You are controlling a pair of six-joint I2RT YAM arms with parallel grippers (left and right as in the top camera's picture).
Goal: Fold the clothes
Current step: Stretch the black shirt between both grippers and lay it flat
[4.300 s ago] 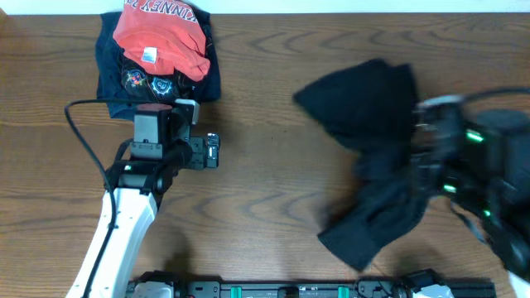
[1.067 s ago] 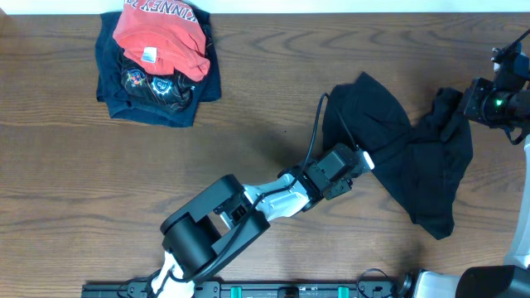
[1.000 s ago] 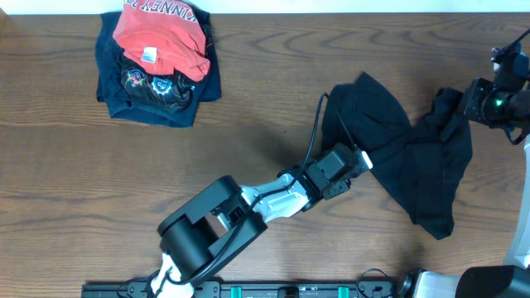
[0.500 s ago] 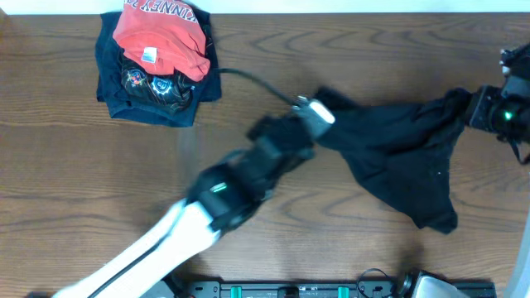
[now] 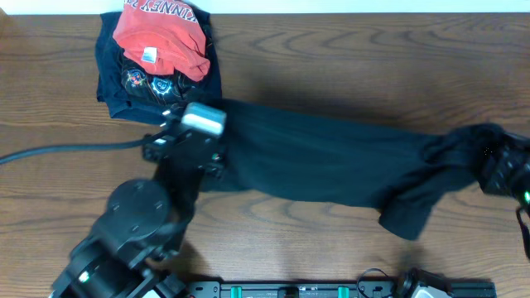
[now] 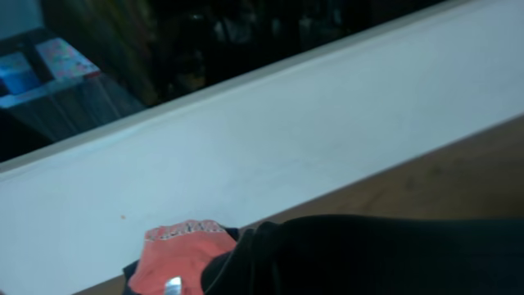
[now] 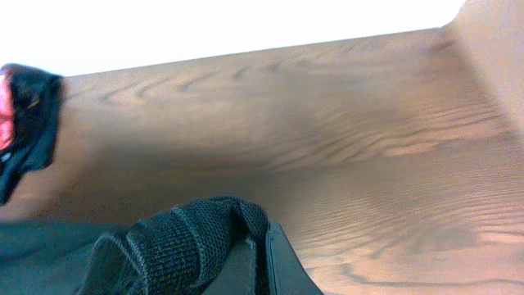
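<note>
wooden table (image 5: 331, 66), black garment (image 5: 331, 157) stretched overhead, ribbed hem (image 7: 180, 238) at right wrist

We see the black garment (image 5: 323, 161) drawn out in a long, fairly smooth band across the tabletop (image 5: 331, 66), from left of centre to the right edge. Its right end bunches into folds, showing a ribbed edge.

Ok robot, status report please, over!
Both shut on black garment: left gripper, right gripper. Stretched wide between them, unfolded. Nearby shirt pile sits beside left gripper.
</note>
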